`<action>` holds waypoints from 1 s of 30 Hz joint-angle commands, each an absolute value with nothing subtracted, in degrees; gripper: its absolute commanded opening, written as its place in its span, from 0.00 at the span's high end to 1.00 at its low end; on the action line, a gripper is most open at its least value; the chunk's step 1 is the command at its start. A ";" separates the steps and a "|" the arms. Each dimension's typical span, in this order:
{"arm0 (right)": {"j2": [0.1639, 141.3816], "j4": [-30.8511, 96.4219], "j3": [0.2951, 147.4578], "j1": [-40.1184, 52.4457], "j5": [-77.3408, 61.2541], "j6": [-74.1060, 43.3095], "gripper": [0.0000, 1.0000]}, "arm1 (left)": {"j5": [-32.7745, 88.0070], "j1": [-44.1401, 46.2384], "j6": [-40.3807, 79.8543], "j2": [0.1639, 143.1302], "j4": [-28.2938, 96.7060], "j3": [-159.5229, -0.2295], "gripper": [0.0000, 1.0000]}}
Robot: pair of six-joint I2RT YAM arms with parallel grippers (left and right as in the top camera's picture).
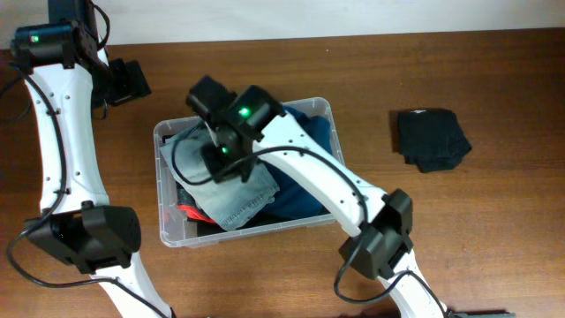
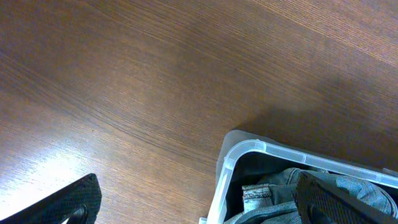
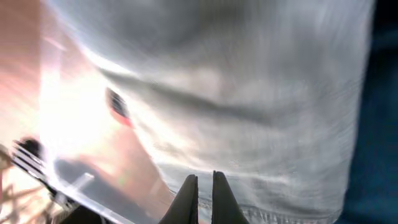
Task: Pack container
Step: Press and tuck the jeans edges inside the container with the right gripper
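Near the table's [image 1: 494, 230] rear left corner, the left gripper [image 1: 131, 79] hangs with fingers spread wide. The clear container [image 1: 177, 240] sits mid-table, holding pale denim [image 1: 238, 201] and dark blue fabric [image 1: 300, 190]. Above it, the right gripper [image 3: 200, 182] points at the denim, fingers pressed together. A folded black cloth [image 1: 431, 139] lies toward the right edge.

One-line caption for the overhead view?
Shut right gripper poised at pale denim inside the clear container; folded black garment lies apart on the table.

Overhead evenly lit; right wrist blurred, glare on the container [image 3: 87, 177].
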State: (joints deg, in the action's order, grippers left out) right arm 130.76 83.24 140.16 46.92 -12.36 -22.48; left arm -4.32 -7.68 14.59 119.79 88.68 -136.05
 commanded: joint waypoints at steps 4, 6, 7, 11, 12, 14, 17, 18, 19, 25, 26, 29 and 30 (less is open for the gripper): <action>128.99 73.28 144.35 47.31 -9.39 -22.98 0.96 | -3.90 -7.94 15.16 119.31 88.73 -135.87 0.00; 129.93 68.58 143.94 47.64 -7.68 -22.98 0.96 | -3.90 -7.94 15.16 119.31 88.73 -135.87 0.01; 130.17 67.99 143.90 47.64 -7.18 -23.00 0.96 | -3.90 -7.94 15.16 119.31 88.73 -135.87 0.00; 133.03 64.36 143.87 47.55 -6.07 -22.96 0.96 | -3.90 -7.94 15.16 119.31 88.71 -135.87 0.00; 133.73 64.01 143.87 47.51 -5.30 -22.98 0.96 | -3.90 -7.94 15.16 119.31 88.73 -135.87 0.01; 135.37 63.61 143.87 47.51 -3.73 -23.03 0.96 | -3.90 -7.94 15.16 119.31 88.73 -135.87 0.01; 138.41 63.13 143.87 47.53 -3.79 -23.97 0.96 | -3.90 -7.94 15.16 119.31 88.73 -135.87 0.01; 139.33 63.16 143.87 47.55 -3.77 -24.45 0.96 | -3.90 -7.94 15.16 119.31 88.73 -135.87 0.01; 140.31 63.13 143.87 47.55 -3.77 -24.56 0.96 | -3.90 -7.92 15.16 119.31 88.71 -135.87 0.01; 145.12 63.26 143.87 47.22 -3.81 -24.51 0.96 | -3.90 -7.94 15.16 119.31 88.73 -135.87 0.01; 145.69 63.42 143.87 47.22 -3.79 -24.51 0.96 | -3.90 -7.94 15.16 119.31 88.73 -135.87 0.01; 146.32 64.03 143.87 47.24 -3.29 -24.49 0.96 | -3.90 -7.94 15.16 119.31 88.73 -135.87 0.01; 146.28 64.16 143.92 47.24 -2.85 -24.49 0.96 | -3.90 -7.94 15.16 119.31 88.71 -135.87 0.01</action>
State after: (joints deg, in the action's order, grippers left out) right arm 142.63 62.78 144.03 47.03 -5.19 -23.97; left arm -4.32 -7.68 14.59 119.79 88.68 -136.05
